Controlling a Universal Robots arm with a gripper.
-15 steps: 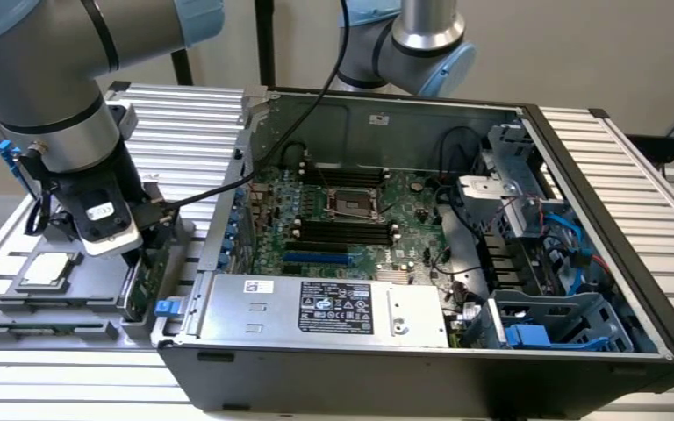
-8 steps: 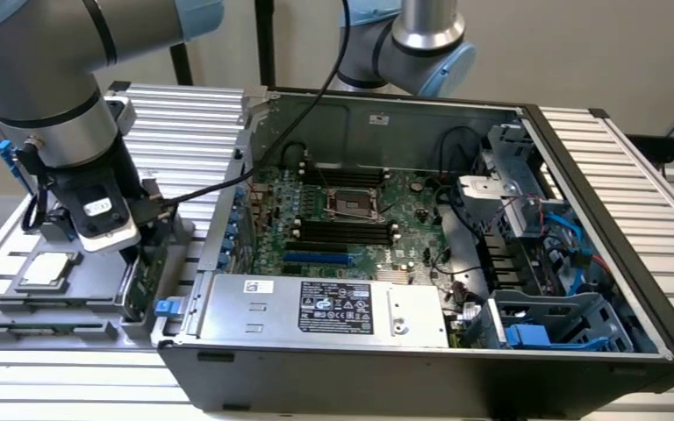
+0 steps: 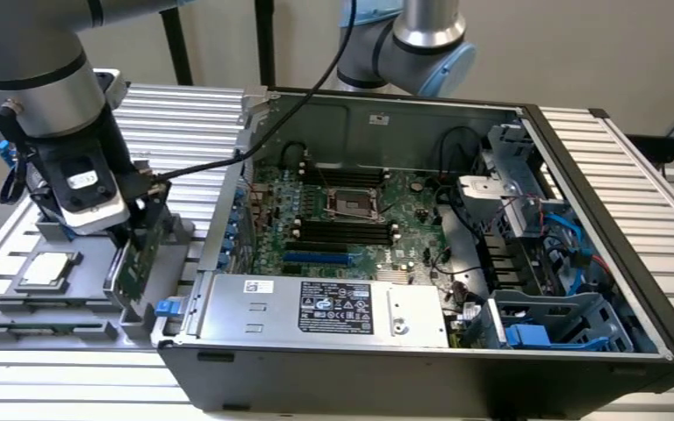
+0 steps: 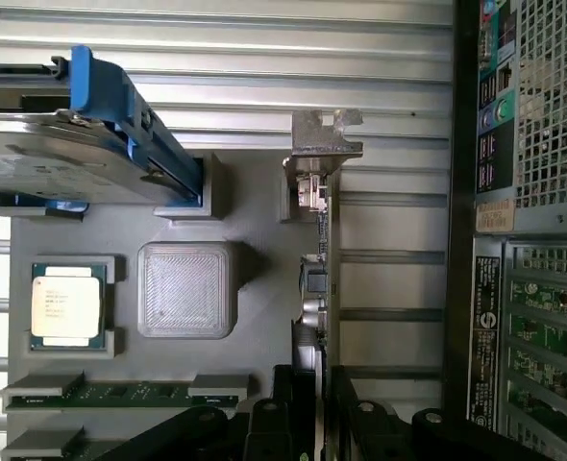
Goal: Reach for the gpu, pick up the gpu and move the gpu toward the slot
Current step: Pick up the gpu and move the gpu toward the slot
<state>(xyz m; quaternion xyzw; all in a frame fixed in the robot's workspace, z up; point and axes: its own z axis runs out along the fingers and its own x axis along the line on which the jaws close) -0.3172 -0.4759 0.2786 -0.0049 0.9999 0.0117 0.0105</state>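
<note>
- The hand (image 3: 144, 224) (image 4: 314, 408) hangs at the lower left of the exterior view, lowered onto the top edge of the gpu (image 3: 134, 263) (image 4: 323, 279); I cannot tell whether it grips the card.
- The gpu stands on edge in a gray holder tray (image 3: 89, 263) (image 4: 255, 317), its silver bracket (image 4: 324, 144) at one end.
- Also on the tray: a square processor chip (image 3: 50, 267) (image 4: 66, 305), memory sticks (image 3: 32, 331) (image 4: 120, 392) and a hard drive with blue rails (image 4: 62, 144).
- The open computer case (image 3: 431, 373) fills the centre and right of the exterior view, beside the tray, with its motherboard (image 3: 361, 210) exposed.
- Both rest on a ribbed metal worktop (image 3: 185, 114) (image 4: 264, 58).
</note>
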